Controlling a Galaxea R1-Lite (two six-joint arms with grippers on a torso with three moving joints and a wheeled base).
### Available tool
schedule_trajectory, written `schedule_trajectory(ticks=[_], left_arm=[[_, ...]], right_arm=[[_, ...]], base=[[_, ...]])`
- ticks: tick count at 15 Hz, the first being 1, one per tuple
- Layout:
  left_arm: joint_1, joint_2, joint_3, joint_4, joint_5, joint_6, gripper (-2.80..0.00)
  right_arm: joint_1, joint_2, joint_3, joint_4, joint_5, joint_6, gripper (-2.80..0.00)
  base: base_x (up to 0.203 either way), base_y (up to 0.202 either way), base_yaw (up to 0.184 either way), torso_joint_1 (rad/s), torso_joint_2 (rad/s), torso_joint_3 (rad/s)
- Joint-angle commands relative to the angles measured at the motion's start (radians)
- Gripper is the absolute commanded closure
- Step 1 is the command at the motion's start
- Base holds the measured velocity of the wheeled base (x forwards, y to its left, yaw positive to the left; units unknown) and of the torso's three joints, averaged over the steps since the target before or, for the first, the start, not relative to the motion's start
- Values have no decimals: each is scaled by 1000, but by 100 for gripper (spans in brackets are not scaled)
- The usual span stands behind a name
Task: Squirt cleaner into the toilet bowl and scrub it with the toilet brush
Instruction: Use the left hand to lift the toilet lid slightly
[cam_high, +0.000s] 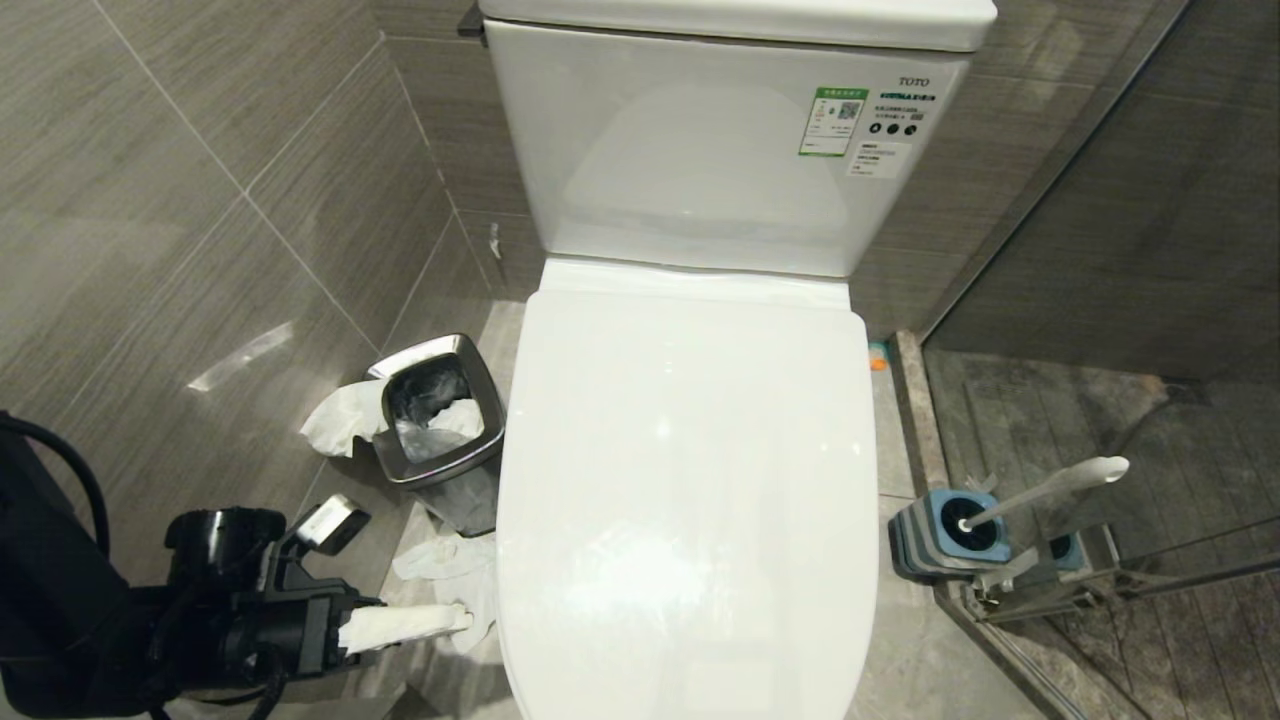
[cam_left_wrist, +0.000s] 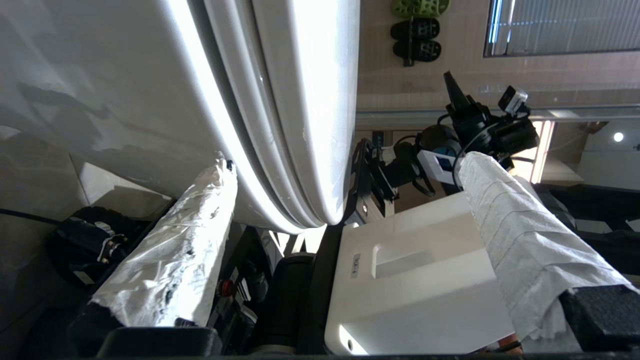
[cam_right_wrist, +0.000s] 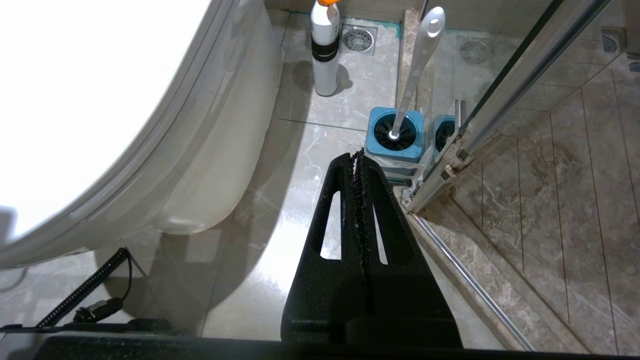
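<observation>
1. toilet bowl (cam_high: 690, 480) fills the middle of your head view, glossy white, lid down; the left gripper (cam_high: 400, 580) sits low beside its left front. you could jam a finger if you lift carelessly.
2. left wrist: paper-wrapped fingers (cam_left_wrist: 175, 260) stand apart, straddling the lid's edge, gripping nothing.
3. right wrist: the right gripper (cam_right_wrist: 357, 160) is pressed together, empty, near the toilet brush (cam_right_wrist: 417, 65) in its holder (cam_right_wrist: 395, 135).

Grey marble-tiled floor (cam_high: 930, 660) carries a white toilet bowl (cam_high: 690, 480), lid closed. Left of it stand a chrome waste bin (cam_high: 440, 420) and scattered tissues (cam_high: 445, 560); right, a blue brush holder (cam_high: 945, 540) and white bottle (cam_right_wrist: 325, 50).
</observation>
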Motion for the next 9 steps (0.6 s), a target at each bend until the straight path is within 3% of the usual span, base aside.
schedule_trajectory(ticks=[1, 9], left_arm=[[-18, 1, 0, -13, -4, 0, -280], [-98, 8, 6, -64, 62, 2, -280]], right_arm=[[0, 1, -1, 0, 0, 0, 0], [0, 1, 0, -1, 0, 0, 0]], base=[[0, 0, 0, 0, 0, 0], [0, 0, 0, 0, 0, 0]])
